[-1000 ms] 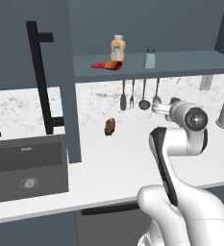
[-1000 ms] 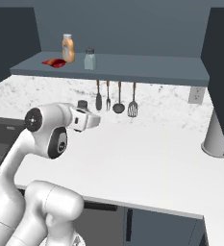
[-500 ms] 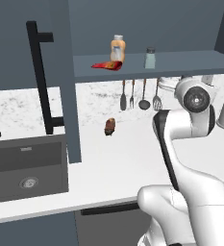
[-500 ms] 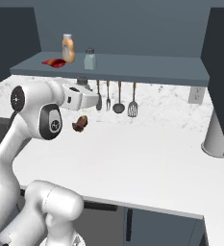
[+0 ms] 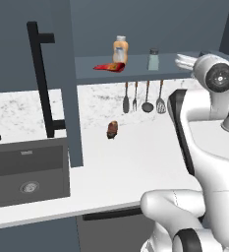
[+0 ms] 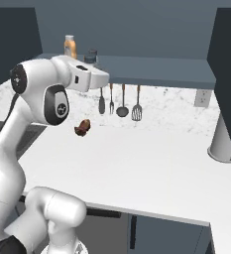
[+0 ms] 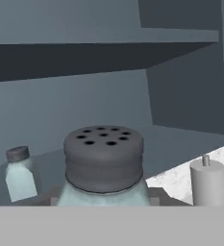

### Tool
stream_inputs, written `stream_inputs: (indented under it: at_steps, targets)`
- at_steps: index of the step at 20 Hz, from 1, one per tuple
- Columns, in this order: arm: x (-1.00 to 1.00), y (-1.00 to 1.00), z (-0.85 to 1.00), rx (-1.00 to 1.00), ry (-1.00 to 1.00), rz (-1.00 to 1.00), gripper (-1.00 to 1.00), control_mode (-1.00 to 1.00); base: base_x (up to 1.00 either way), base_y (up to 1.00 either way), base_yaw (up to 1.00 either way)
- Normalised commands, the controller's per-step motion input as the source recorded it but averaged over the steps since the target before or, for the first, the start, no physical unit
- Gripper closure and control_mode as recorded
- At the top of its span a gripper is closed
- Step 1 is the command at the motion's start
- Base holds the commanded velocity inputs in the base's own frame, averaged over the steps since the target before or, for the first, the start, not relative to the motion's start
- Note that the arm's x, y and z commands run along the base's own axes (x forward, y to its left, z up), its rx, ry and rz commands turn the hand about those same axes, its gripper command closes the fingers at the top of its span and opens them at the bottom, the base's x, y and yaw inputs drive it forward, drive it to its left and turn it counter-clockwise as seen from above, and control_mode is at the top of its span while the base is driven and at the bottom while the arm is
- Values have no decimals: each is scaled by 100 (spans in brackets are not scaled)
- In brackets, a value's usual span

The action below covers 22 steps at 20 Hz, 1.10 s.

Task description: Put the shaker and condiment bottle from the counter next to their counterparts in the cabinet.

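- The gripper (image 5: 182, 61) is up at the left-middle part of the cabinet (image 5: 62, 74) shelf, and it holds a shaker (image 7: 104, 168) between its fingers (the big dark cap with little holes is right in front of the hand camera).
- The fingers are hidden behind the shaker, so I cannot tell how wide they are.
- Another shaker (image 5: 153, 59) stands upright on the shelf, to the left of the gripper and a bit apart from it.
- The orange bottle (image 5: 119, 50) with a white cap stands further left on the shelf.
- The red packet (image 5: 107, 67) lies flat on the shelf, just in front of the orange bottle and a little to its left.
- A brown lump (image 5: 112, 129) sits on the white counter (image 5: 135, 162) below the shelf.
- A fork, a ladle and other tools (image 5: 143, 97) hang on the wall under the shelf.
- The dark sink (image 5: 25, 172) is at the left of the counter.
- The open cabinet door with its long black handle (image 5: 41, 78) stands between the sink and the shelf.
- A grey roll on a stand (image 6: 223, 139) is at the far right of the counter.
- No writing can be read on anything.
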Motion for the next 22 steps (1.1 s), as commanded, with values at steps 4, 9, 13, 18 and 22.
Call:
stream_inputs:
  at_steps: [4,9,13,18,22]
  targets:
    - [28,0,-2,-6,0,1,100,-100,0,0,0]
    - [20,-26,8,0,0,1,100,-100,0,0,0]
    - [24,-12,4,0,0,0,100,-100,0,0,0]
    - [19,0,1,-6,0,0,100,-100,0,0,0]
    - [13,-8,0,-4,0,4,100,-100,0,0,0]
